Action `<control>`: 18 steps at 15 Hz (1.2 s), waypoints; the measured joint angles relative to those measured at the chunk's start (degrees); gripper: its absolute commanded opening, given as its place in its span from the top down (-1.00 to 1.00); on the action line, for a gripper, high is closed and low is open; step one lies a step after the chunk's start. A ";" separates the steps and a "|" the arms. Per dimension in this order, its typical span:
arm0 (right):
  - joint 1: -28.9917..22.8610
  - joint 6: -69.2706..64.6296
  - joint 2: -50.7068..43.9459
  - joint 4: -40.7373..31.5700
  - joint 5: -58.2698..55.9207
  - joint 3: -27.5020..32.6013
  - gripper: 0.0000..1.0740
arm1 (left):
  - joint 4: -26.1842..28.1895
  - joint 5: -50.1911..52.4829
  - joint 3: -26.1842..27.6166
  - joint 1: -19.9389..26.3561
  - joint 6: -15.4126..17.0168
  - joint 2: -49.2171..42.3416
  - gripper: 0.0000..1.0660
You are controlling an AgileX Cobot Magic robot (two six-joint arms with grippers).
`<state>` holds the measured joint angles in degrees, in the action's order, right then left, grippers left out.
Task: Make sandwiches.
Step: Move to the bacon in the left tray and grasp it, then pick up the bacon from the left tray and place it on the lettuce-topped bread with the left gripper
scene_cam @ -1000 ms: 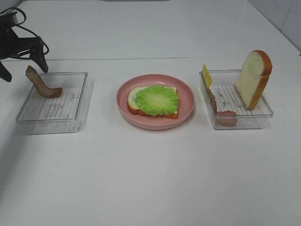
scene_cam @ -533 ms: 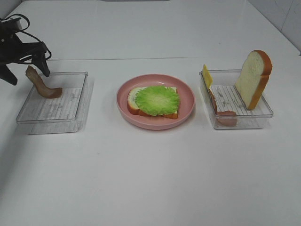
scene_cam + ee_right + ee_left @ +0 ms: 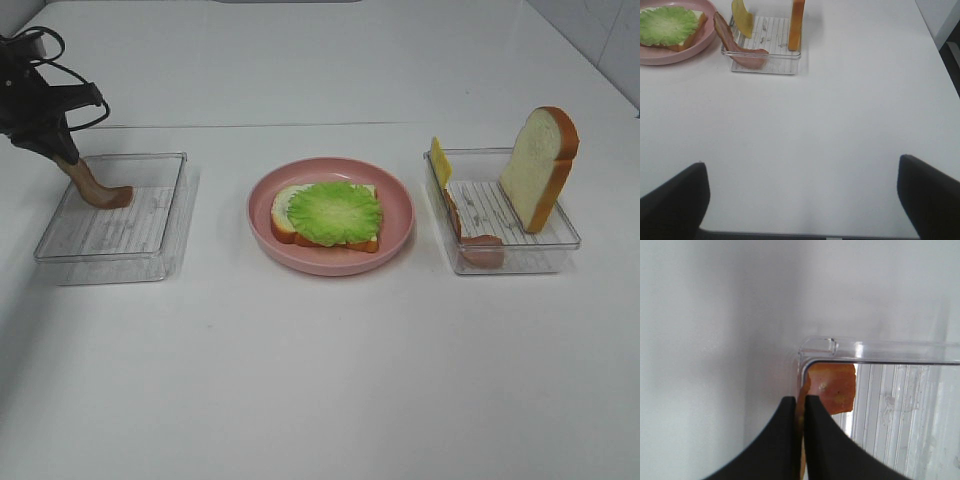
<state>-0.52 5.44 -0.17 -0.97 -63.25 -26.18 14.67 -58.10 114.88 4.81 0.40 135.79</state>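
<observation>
The sandwich [image 3: 325, 213] is a bread slice topped with ruffled green lettuce, lying on a pink plate [image 3: 330, 266] mid-table. At the far left, my left gripper [image 3: 62, 150] is shut on the upper end of a brown bacon strip [image 3: 103, 192] that stands in a clear tray [image 3: 120, 270]. Up close, the black fingers [image 3: 785, 440] pinch the bacon strip [image 3: 832, 387] at the tray corner [image 3: 820, 345]. My right gripper [image 3: 802, 200] is open over bare table, nothing between its fingers. From that side the sandwich [image 3: 667, 22] shows at the edge.
A second clear tray [image 3: 560, 243] on the right holds an upright bread slice [image 3: 540, 168], a yellow cheese square [image 3: 440, 160] and another bacon strip [image 3: 472, 237]. The right wrist view shows that tray [image 3: 765, 62], its bread [image 3: 797, 22] and cheese [image 3: 741, 17].
My left gripper came down around the top of the bacon strip in the left tray and closed on it. The strip still leans as before. The right side is unchanged.
</observation>
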 measured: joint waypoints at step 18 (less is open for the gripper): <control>0.00 0.00 0.00 0.00 0.00 0.00 -0.84 | 2.69 -6.59 16.56 -20.68 4.81 -6.13 1.00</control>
<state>-0.52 5.44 -0.17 -0.97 -63.25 -26.18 17.36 -64.69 131.44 -15.87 5.21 129.66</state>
